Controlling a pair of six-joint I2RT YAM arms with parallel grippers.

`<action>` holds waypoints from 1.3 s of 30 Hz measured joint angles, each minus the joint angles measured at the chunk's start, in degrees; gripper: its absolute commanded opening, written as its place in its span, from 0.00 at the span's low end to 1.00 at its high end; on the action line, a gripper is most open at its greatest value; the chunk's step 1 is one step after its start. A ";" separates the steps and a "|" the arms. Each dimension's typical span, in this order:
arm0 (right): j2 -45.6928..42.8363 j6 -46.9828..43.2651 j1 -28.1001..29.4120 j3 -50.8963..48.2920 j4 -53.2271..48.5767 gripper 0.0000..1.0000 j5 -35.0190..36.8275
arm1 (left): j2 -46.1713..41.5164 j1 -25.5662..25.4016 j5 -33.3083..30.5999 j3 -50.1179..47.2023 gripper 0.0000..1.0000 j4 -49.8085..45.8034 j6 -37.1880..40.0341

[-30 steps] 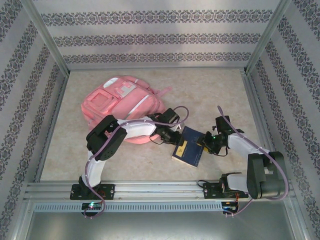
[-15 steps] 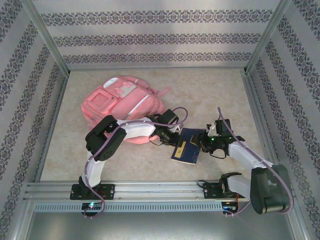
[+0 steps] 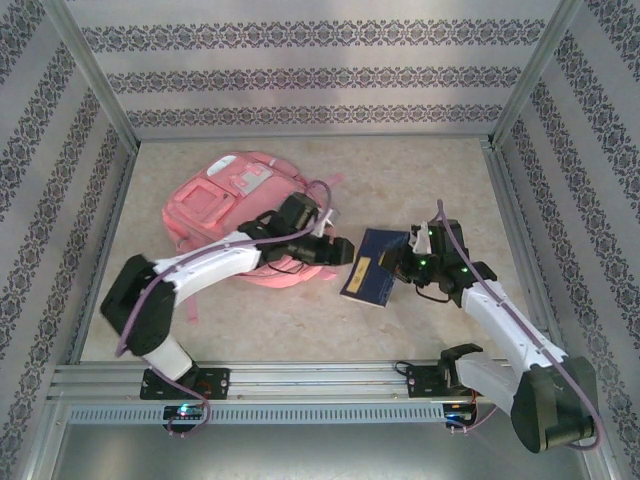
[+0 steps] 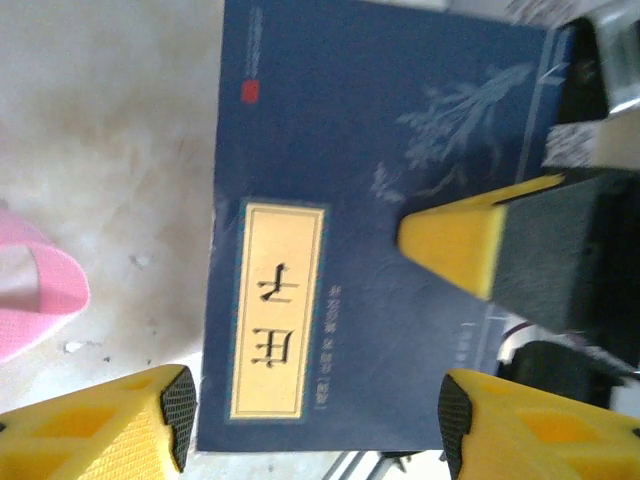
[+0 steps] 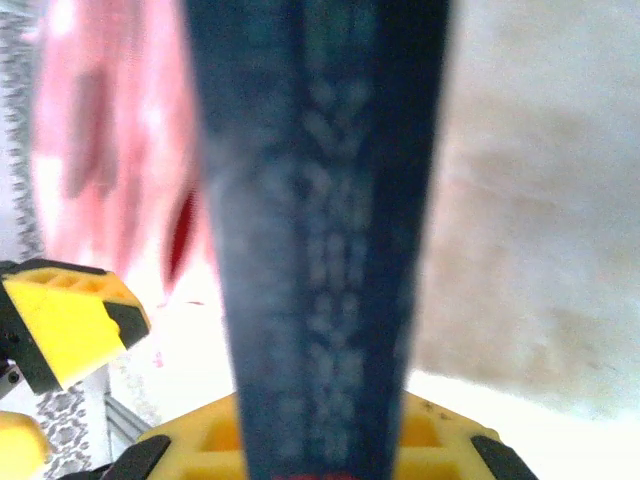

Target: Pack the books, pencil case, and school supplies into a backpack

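Note:
My right gripper [image 3: 403, 262] is shut on the right edge of the navy book [image 3: 371, 270], which has a yellow label [image 4: 276, 308]. The right wrist view shows that book [image 5: 318, 240] edge-on and blurred, running up from between the jaws of my right gripper [image 5: 320, 462]. One of the right gripper's yellow fingers [image 4: 455, 245] presses on the cover. My left gripper [image 3: 338, 250] hovers open at the book's left side, its fingers [image 4: 150, 415] straddling the cover without touching it. The pink backpack [image 3: 235, 200] lies at the back left, behind the left arm.
A pink backpack strap [image 4: 40, 290] lies on the table left of the book. The metal frame rail [image 3: 320, 380] runs along the near edge, and patterned walls enclose the other sides. Bare tabletop [image 3: 420, 180] stretches behind the book.
The right gripper has carried the navy book back and to the left. The left arm has swung its elbow out to the left, and its gripper has drawn back toward the backpack.

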 measured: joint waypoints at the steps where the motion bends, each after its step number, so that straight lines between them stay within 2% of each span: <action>1: -0.09 0.17 0.61 1.40 0.50 0.00 -0.28 | -2.03 0.92 -0.13 0.00 0.68 -0.39 -0.13; 6: 0.61 4.57 1.31 5.57 9.90 0.00 -7.80 | -9.33 5.29 -0.31 0.00 0.69 -4.39 0.39; 11: 3.61 7.30 4.00 9.60 17.57 0.00 -17.18 | -13.77 6.12 0.37 -0.48 0.68 -8.76 2.60; 19: 5.01 10.82 5.60 12.41 23.45 0.00 -27.08 | -21.66 8.92 6.78 -6.88 0.66 -6.12 1.68; 25: 6.64 13.81 7.45 13.97 26.71 0.00 -30.73 | -26.14 10.62 13.94 -14.08 0.63 5.29 -4.70; 30: 6.75 15.76 7.69 14.25 28.50 0.00 -32.17 | -27.85 11.21 18.16 -18.43 0.57 16.33 -11.13; 35: 6.64 17.68 8.63 14.25 29.77 0.00 -32.83 | -30.10 13.03 19.89 -21.18 0.48 26.88 -17.35; 39: 6.29 18.82 10.32 14.25 31.06 0.00 -32.81 | -29.83 13.60 20.94 -23.74 0.34 38.10 -23.98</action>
